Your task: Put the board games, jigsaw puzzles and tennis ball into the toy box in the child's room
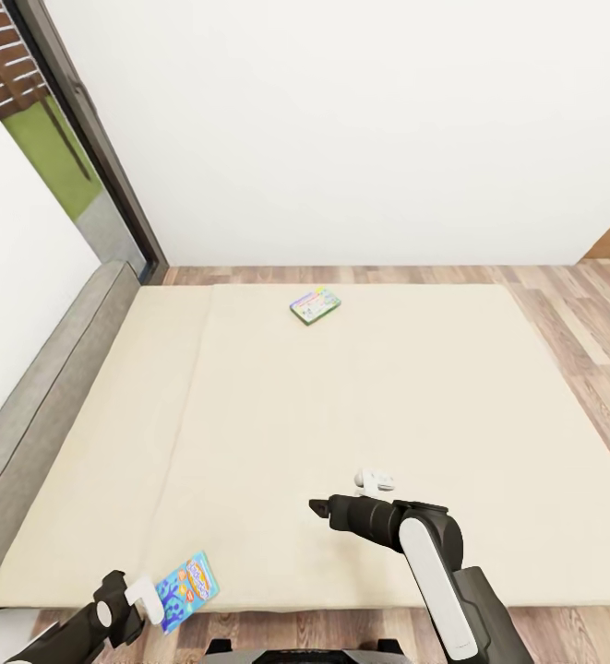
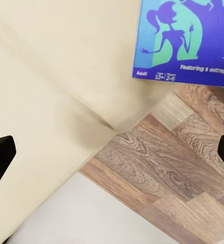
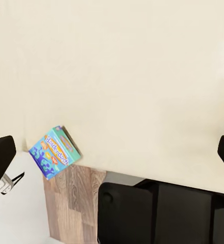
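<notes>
A blue board game (image 1: 186, 590) sits tilted at the bed's (image 1: 341, 406) near edge, partly over the floor (image 2: 162, 168). My left gripper (image 1: 131, 596) is just beside it and open; in the left wrist view the blue board game (image 2: 188, 40) lies beyond the spread fingertips (image 2: 0, 157), not between them. A white-green-yellow board game (image 1: 315, 306) lies flat near the far side of the bed. My right gripper (image 1: 375, 480) hovers open over the cream mattress, holding nothing. The right wrist view looks back at the blue board game (image 3: 55, 151).
The grey headboard (image 1: 46, 387) runs along the left of the bed, with a dark-framed glass door (image 1: 92, 157) behind it. Wood-plank floor (image 1: 581, 332) borders the bed on the right and far side. My dark base (image 3: 157, 213) stands against the near edge.
</notes>
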You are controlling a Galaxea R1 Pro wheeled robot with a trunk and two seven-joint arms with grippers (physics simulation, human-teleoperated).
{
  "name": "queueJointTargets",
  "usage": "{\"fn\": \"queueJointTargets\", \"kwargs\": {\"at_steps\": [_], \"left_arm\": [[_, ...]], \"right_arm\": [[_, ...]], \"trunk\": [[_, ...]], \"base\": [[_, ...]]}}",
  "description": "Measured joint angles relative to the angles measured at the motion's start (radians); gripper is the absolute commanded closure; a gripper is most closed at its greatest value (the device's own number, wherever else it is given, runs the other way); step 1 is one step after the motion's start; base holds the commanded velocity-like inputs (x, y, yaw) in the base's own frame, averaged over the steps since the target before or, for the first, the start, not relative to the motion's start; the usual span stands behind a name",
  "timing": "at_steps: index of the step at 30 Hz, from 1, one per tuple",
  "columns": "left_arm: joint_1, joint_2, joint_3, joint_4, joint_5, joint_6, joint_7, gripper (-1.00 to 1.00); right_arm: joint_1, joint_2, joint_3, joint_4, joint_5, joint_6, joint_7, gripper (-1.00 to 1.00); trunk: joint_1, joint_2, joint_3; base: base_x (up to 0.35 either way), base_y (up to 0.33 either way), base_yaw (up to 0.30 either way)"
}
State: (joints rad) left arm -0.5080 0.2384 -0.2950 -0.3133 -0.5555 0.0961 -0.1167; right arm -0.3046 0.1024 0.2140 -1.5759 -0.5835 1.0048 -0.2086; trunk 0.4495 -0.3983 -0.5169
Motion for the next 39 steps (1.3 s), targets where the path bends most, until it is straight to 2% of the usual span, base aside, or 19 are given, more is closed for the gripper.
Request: {"fn": "queueJointTargets", "kwargs": {"at_steps": [34, 39], "left_arm": [[0.0, -0.009, 0.0, 0.0, 0.002, 0.003, 0.002, -1.0], [0.0, -0.009, 0.0, 0.001, 0.002, 0.003, 0.001, -1.0]], "right_arm": [[0.0, -0.001, 0.0, -0.001, -0.001, 0.001, 0.001, -1.0], [0.0, -0.001, 0.002, -0.001, -0.013, 0.036, 0.017, -1.0]], "trunk": [[0.0, 0.0, -0.042], [0.0, 0.0, -0.045]], "base": [[0.006, 0.0, 0.0], [0.0, 0.0, 0.0]]}}
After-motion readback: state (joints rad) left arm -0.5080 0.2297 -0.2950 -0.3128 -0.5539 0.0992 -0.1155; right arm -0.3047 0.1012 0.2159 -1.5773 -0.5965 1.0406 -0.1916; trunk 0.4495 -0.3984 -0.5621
